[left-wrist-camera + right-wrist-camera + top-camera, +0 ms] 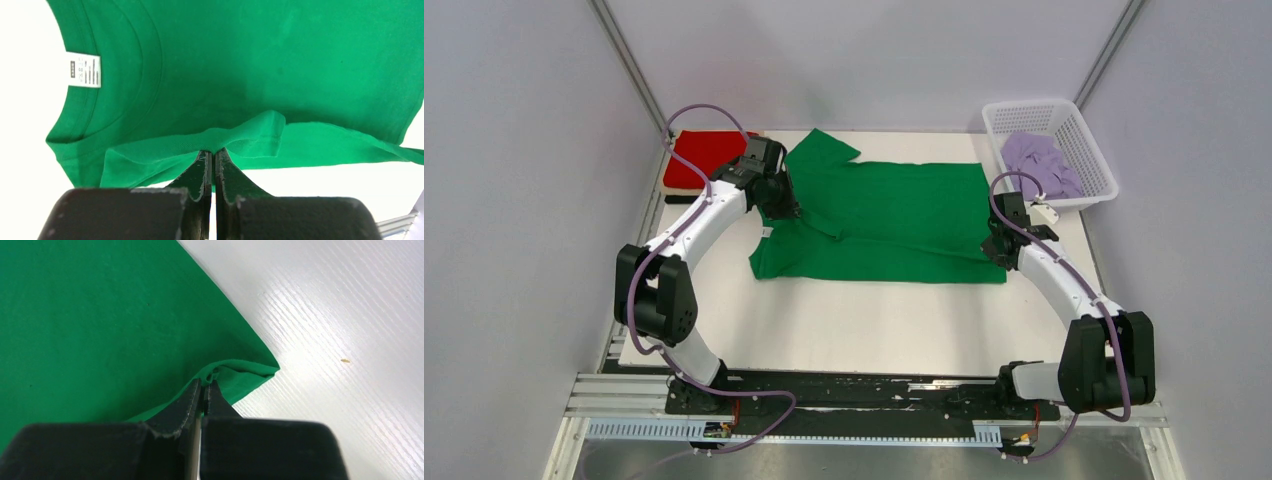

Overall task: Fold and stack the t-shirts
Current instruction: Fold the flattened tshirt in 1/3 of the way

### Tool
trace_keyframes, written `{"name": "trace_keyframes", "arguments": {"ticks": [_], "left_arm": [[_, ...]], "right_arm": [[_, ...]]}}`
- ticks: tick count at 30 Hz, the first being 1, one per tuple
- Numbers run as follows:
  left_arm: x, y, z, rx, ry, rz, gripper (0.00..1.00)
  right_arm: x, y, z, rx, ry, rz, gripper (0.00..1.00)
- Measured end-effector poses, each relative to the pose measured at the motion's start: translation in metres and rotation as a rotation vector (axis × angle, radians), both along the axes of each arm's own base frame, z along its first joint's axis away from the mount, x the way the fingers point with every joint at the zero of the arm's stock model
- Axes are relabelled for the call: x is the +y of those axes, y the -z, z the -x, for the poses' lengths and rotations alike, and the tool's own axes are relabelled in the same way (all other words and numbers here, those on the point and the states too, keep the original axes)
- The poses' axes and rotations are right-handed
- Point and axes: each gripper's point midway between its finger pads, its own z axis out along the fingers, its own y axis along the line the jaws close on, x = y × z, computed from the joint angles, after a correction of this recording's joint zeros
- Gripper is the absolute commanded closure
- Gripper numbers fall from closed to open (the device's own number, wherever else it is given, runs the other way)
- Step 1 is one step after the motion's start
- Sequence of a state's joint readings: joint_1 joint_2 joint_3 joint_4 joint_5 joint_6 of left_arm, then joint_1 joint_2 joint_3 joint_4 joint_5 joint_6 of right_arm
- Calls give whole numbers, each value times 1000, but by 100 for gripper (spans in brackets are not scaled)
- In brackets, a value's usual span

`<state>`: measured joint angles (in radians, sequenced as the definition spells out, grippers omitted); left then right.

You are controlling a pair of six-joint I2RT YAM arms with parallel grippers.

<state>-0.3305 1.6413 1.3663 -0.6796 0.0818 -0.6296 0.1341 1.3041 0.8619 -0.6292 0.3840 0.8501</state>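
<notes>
A bright green t-shirt [894,215] lies spread across the middle of the white table, its neck to the left, with a white neck tag [84,70]. My left gripper [781,205] is shut on a raised fold of the green t-shirt [240,135] at its left sleeve edge; its tips [213,152] pinch the cloth. At the shirt's near right corner, my right gripper [1000,252] is shut on the hem [235,372], which bunches between the tips [206,385]. A red t-shirt [699,155] lies folded at the far left. A lilac t-shirt [1042,165] lies in the basket.
A white plastic lattice basket [1049,112] stands at the far right corner of the table [864,325]. Grey walls close in both sides and the back. The arm bases sit on a black rail [864,390] at the near edge.
</notes>
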Motion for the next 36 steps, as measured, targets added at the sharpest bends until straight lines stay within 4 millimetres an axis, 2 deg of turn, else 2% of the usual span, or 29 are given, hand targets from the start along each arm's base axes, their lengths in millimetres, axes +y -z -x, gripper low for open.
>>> {"name": "trace_keyframes", "arguments": {"ticks": [5,8,11,12,13,14,15,16,19,20,24,26,29,34,36], "left_arm": [[-1,7,-15,12,9,-2,95],[1,19,-23,35,7,-13,93],[5,32,-37,60,-7,-24,86],[6,37,-42,68,-14,-26,83],[7,41,-50,73,-20,-28,61],[8,46,-58,81,-27,-30,27],[9,50,-69,82,-33,-30,14],[10,54,-79,85,-37,-30,4],[14,58,-104,84,-58,-21,0],[17,55,-112,79,-68,-18,0],[18,33,-125,28,-73,8,0],[17,24,-121,5,-65,28,0],[13,21,-93,7,-35,60,0],[-5,37,-38,52,35,98,0],[-17,47,-25,69,64,124,0]], "right_arm": [[-2,4,-12,9,-6,11,99],[-3,11,-21,21,-18,22,99],[-6,21,-33,39,-15,30,96],[-8,24,-37,44,-12,32,91],[-10,28,-41,53,-6,33,82],[-13,31,-46,59,3,33,67],[-17,33,-53,64,11,32,52],[-20,34,-59,63,17,30,45],[-23,30,-74,37,21,15,14],[-24,25,-76,22,22,8,7],[-16,5,-76,-39,-9,-28,0],[-10,-6,-70,-74,-34,-49,0],[5,-16,-55,-111,-90,-77,0],[39,-11,-34,-118,-220,-148,0],[51,-4,-28,-112,-267,-181,0]]}}
